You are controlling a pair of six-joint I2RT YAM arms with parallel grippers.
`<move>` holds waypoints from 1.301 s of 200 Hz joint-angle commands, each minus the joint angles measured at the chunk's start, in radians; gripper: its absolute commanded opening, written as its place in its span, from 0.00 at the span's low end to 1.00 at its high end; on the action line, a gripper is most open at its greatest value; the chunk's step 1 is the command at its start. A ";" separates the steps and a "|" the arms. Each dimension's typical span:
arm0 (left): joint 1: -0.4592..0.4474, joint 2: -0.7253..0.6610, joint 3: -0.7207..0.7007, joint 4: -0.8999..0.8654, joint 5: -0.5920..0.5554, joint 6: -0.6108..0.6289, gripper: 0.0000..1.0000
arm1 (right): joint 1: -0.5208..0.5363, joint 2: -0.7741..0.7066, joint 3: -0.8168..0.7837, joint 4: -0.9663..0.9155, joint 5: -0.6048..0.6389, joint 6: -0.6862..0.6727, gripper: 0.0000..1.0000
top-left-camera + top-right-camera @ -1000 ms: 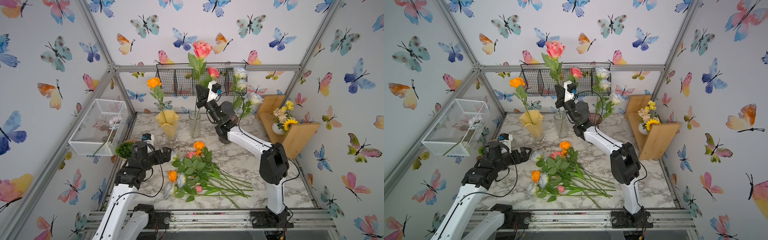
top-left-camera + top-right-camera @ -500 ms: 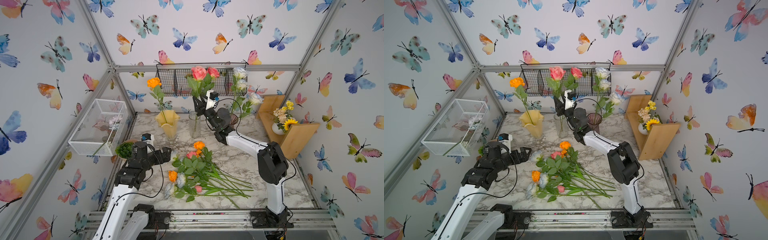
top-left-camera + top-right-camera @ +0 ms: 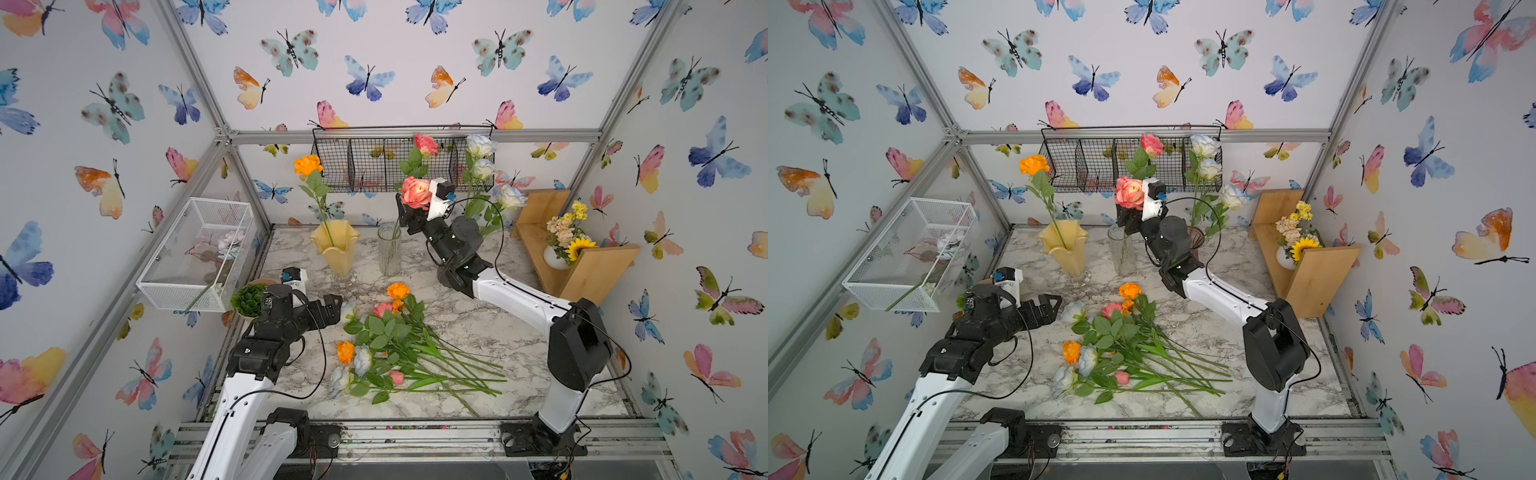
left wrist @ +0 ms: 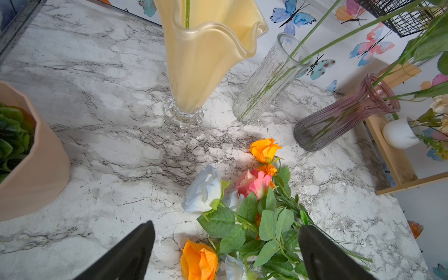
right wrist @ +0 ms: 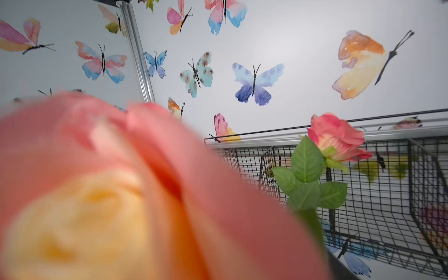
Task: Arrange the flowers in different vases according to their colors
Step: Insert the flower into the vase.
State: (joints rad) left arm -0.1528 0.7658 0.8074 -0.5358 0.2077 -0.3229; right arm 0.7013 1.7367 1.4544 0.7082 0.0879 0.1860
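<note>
— Firstly, where is the right gripper [image 3: 409,218]?
— It is above the clear vase [image 3: 389,249] at the table's [image 3: 465,320] rear edge, just under a pink rose [image 3: 415,192] whose stem leads down into that vase. The jaws are opening.
— And the left gripper [image 4: 225,226]?
— Its jaws are wide apart, holding nothing. It is near the left edge, facing the loose flowers [image 3: 395,345] heaped mid-table.
— What of the other vases?
— The yellow vase [image 3: 334,249] holds one orange bloom [image 3: 308,165]. The purple vase [image 4: 344,114] holds white roses [image 3: 482,145].
</note>
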 commanded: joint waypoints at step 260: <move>-0.002 0.003 -0.011 0.008 0.009 -0.002 0.99 | -0.152 0.166 0.864 -1.114 -0.176 0.140 0.98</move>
State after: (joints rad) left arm -0.1528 0.7628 0.8074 -0.5358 0.2073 -0.3233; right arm 0.5430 1.9762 2.3108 -0.3557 -0.0544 0.3321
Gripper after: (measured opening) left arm 0.987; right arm 0.985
